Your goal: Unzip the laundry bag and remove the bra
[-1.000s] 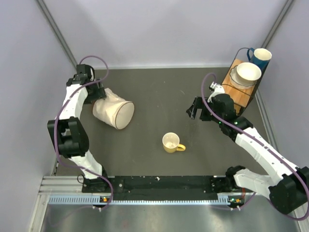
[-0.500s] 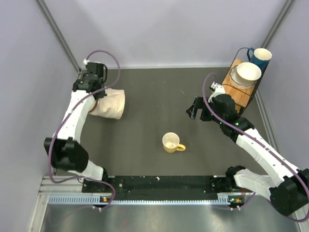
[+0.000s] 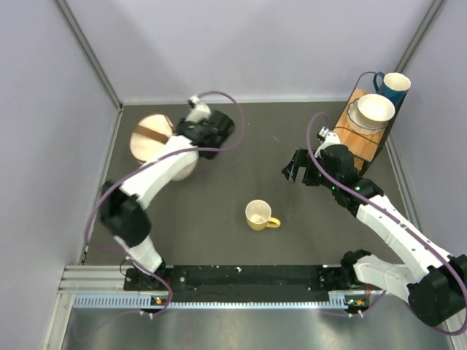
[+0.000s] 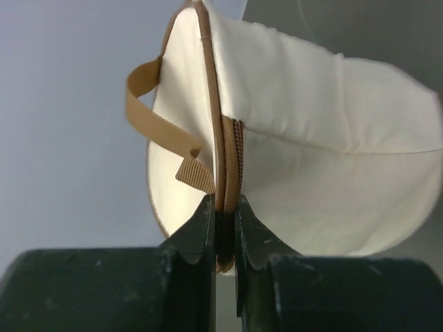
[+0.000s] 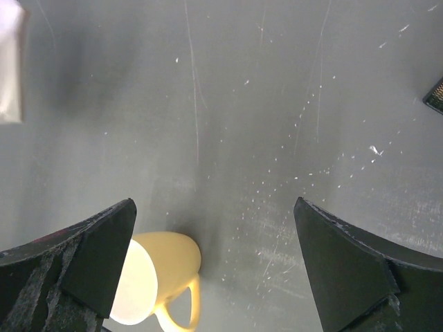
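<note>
Laundry bag (image 4: 311, 138) is pinched at its brown rim trim (image 4: 216, 124), beside the zip (image 4: 237, 159), by left end effector (image 4: 225, 221), far-left of tabletop (image 3: 241, 146); bra unseen, prob. inside. Right end effector (image 5: 211, 207) is spread, empty. Risk: thin trim may be lost from the pinch, bag dropped.

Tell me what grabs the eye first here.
The cream laundry bag stands out, pinched by its brown rim in the left gripper at the table's far-left corner. Next comes the yellow mug, alone mid-table, with the right gripper open just beyond it.
</note>
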### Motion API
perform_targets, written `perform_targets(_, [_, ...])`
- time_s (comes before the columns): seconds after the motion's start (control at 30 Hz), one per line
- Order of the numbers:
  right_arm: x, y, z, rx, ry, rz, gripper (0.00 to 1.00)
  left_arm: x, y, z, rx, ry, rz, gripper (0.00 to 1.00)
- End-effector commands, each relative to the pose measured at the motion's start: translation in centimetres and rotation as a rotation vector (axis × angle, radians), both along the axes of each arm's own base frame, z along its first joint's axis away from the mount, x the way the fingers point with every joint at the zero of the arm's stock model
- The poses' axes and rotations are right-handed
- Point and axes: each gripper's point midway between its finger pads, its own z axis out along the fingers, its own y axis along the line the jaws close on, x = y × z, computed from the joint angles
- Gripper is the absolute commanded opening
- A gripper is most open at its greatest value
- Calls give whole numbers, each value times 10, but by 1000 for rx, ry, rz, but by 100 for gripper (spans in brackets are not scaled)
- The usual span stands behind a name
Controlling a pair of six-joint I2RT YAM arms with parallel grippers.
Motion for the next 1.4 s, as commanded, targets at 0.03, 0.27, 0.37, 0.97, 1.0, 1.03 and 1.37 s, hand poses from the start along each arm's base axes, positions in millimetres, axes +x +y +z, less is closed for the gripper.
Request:
perform_targets(0.03, [-3, 1, 3, 10, -12, -3, 99, -3, -25, -39, 257, 86, 93, 0])
perform_targets(0.27, [-2, -4, 1, -9, -17, -22, 99, 2, -69, -68, 164, 207, -19, 0])
perform_targets(0.37, [-2, -4, 6, -7, -31, -18, 99, 6, -82, -61, 52, 198, -89, 16])
perform_targets(0.97, [-1, -5, 8, 1, -50, -31, 99, -10, -99, 34, -837, -17, -385, 98])
perform_targets(1.0, [-1, -5, 8, 1, -48, -29, 99, -16, -99, 19, -901, 21, -395, 98])
perform_targets(1.03, [-1, -5, 8, 1, -48, -27, 99, -13, -76, 29, -944, -49, -359, 98])
perform_targets(1.37, [-6, 4, 6, 20, -35, 22, 99, -17, -8, -36, -1171, -121, -206, 94])
